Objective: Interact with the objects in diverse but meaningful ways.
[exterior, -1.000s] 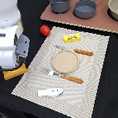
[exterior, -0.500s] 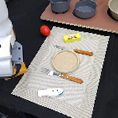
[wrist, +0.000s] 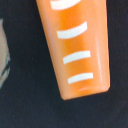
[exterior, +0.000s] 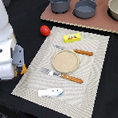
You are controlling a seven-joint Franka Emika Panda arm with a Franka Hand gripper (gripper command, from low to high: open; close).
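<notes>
The orange-brown bread loaf (wrist: 75, 45) with white score marks fills the wrist view, lying on a black surface; no fingers show there. In the exterior view the white arm stands at the left, off the mat. Its hand (exterior: 17, 56) hangs low, with an orange bit of loaf (exterior: 23, 70) peeking out beside it. The fingertips are hidden, so whether they hold the loaf is unclear. The red tomato (exterior: 44, 30) sits by the mat's far left corner. On the mat lie the yellow box (exterior: 72, 38) at the far side and the white-and-blue fish (exterior: 50, 92) near the front.
A tan plate (exterior: 65, 60) sits mid-mat between two wooden-handled utensils (exterior: 83, 52) (exterior: 71, 78). The striped placemat (exterior: 97, 87) lies on a black table. Grey pots (exterior: 60, 3) (exterior: 85, 8) stand on a brown board (exterior: 103, 22) at the back.
</notes>
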